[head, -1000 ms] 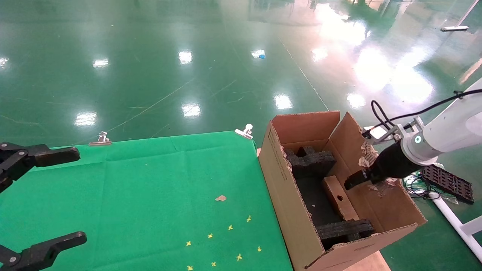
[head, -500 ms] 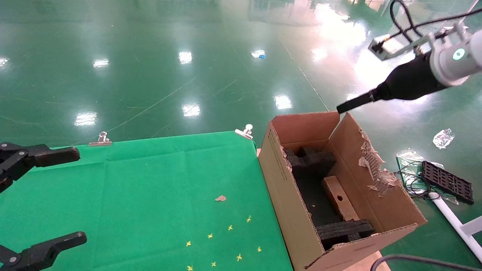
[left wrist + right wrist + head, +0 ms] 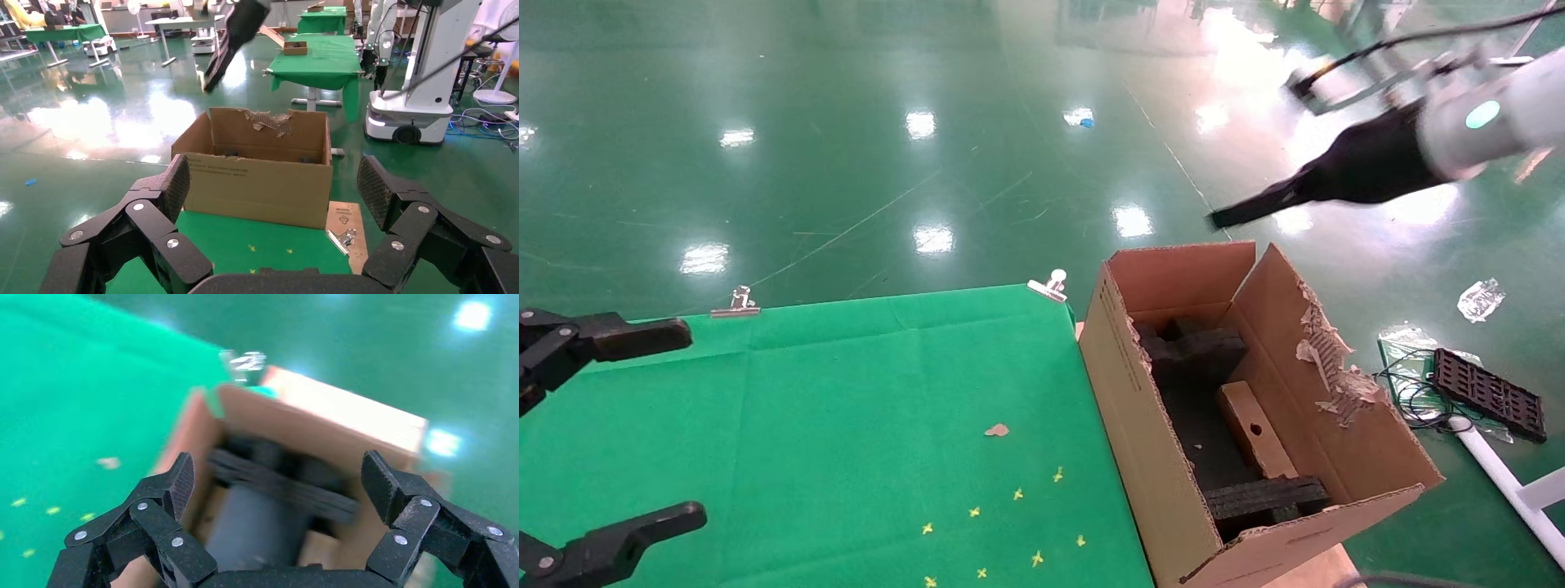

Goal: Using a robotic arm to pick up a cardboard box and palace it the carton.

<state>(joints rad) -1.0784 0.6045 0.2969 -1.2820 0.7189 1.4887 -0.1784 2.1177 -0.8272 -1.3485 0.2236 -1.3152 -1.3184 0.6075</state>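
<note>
- The cardboard box (image 3: 1257,430) lies inside the carton (image 3: 1148,441), leaning lengthwise against the right-hand wall on the dark floor between two black foam inserts (image 3: 1267,496), its small round hole facing up; judged from that resting place, the placing step looks complete
- The left pincer (image 3: 641,425) sits nearest the camera at the left edge of the green-covered bench (image 3: 846,425), its two black fingers spread wide with nothing between them; it appears parked, out of the way of the work at the far end
- Small yellow crosses (image 3: 1017,494) and a scrap of brown card (image 3: 997,429) dot the cloth between that pincer and the carton; the crosses probably mark where a box is set out
- The carton stands on the bench's right end with its torn flaps folded open, which leaves the top clear for a drop from above
- Silver clips (image 3: 1050,285) at the bench's far edge pin the cloth flat
- The robotic arm (image 3: 1467,122), on the robot's right, is raised above and beyond the carton's far rim; the right pincer (image 3: 275,478), seen from its own wrist view, is spread open and empty, looking down into the carton, a pose that suits a release already made
- Beyond, a glossy green floor (image 3: 887,122) carries a black tray (image 3: 1489,394) and loose cables, well apart from the work
</note>
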